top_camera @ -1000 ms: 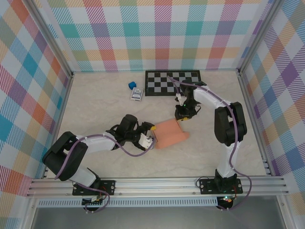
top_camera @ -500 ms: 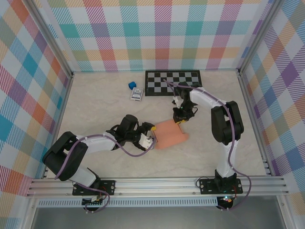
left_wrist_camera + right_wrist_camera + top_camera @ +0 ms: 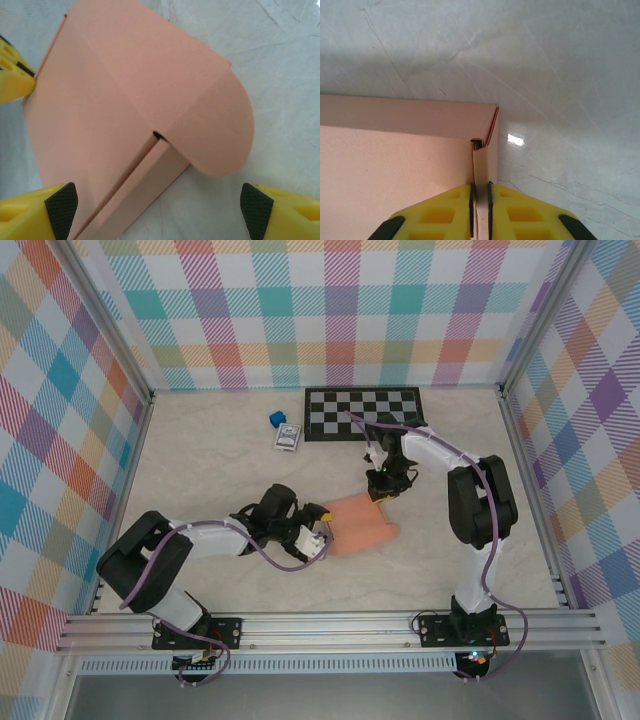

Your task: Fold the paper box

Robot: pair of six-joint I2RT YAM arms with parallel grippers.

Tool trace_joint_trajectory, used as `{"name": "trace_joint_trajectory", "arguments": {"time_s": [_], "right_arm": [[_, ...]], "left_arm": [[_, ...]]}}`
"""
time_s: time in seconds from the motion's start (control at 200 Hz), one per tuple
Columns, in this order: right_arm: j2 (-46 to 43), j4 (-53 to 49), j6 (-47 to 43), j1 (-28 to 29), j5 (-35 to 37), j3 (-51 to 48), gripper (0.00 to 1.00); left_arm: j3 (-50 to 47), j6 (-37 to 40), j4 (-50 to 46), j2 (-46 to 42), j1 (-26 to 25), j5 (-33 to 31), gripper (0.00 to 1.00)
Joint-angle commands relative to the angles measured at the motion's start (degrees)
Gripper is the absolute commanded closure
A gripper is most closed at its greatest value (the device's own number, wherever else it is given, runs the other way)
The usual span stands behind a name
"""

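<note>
The salmon-orange paper box (image 3: pixel 362 525) lies partly folded at mid-table. One rounded flap (image 3: pixel 220 130) spreads flat on the table and a side wall (image 3: pixel 145 185) is turned up. My left gripper (image 3: pixel 320 536) is at the box's left end, open, and its fingertips (image 3: pixel 61 210) straddle the near corner without touching it. At the box's right edge, my right gripper (image 3: pixel 379 491) is shut on a thin upright wall of the paper box (image 3: pixel 481 170). That wall is pinched between the gripper's (image 3: pixel 481 200) black pads.
A black-and-white checkerboard mat (image 3: pixel 363 413) lies at the back. A tiny blue cube (image 3: pixel 275 419) and a blue-and-white card pack (image 3: pixel 288 438) sit to its left. Plaid walls and metal rails (image 3: pixel 330 625) enclose the table.
My right gripper has closed onto the box's right wall. The box has shifted slightly toward the near side and lies flatter. My left gripper has edged right along with it.
</note>
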Motion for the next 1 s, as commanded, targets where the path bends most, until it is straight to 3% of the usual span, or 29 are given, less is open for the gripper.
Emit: {"name": "trace_joint_trajectory", "arguments": {"time_s": [0.0,0.265,0.69,0.995], "right_arm": [[1.63,-0.58,-0.95,0.40,1.02,-2.08,0.88],[2.61,-0.50,-2.72,-0.93,-0.04,-1.11,0.95],[-0.79,1.63,-4.30,-0.56,-10.03,-5.72,0.95],[-0.63,0.34,-3.16,-0.84,-13.24,-4.69,0.90]], "left_arm": [[2.17,2.21,0.17,2.15,-1.16,2.61,0.13],[0.58,5.24,-1.89,1.39,-1.75,1.80,0.13],[-0.32,10.88,2.28,6.34,-6.08,-3.28,0.14],[-1.69,11.12,6.53,5.13,-7.77,-5.80,0.31]]}}
